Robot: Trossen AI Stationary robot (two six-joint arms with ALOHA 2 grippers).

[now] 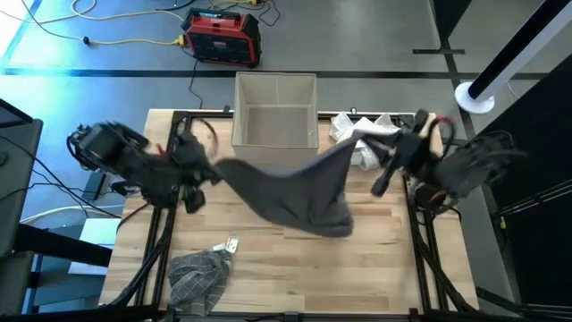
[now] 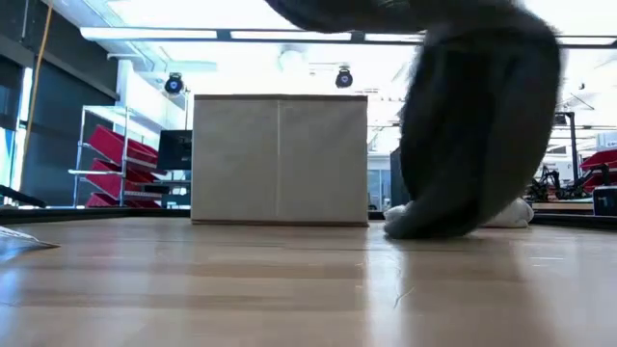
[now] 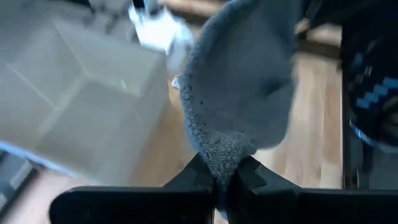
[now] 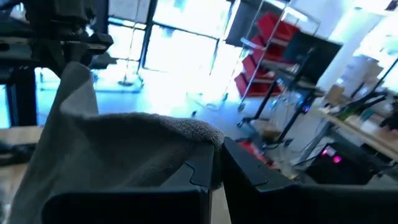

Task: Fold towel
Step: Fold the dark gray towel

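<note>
A dark grey towel [image 1: 299,192] is stretched between my two grippers above the middle of the table. Its lower bulk [image 2: 453,217] sags down and touches the tabletop. My left gripper [image 1: 213,172] is at the towel's left end, shut on it. My right gripper [image 1: 357,143] is at the towel's right end, near the far edge, shut on it. In the left wrist view the towel [image 3: 239,106] runs away from my fingers; in the right wrist view the towel [image 4: 118,155] drapes off toward the left arm. My left gripper pinches an edge of the towel [image 3: 224,163] between its two fingers; the cloth bunches at the fingers and widens beyond them. That end is lifted off the table. My right gripper pinches a folded corner of the towel [image 4: 202,138] between its two fingers. That end is lifted, and the cloth slopes down from it toward the left arm.
A beige fabric bin [image 1: 275,112] stands open at the table's far edge, between the arms. Light cloths [image 1: 362,134] lie heaped to its right, behind the right gripper. A checked grey cloth [image 1: 198,273] lies crumpled at the near left. The near middle of the table is bare wood.
</note>
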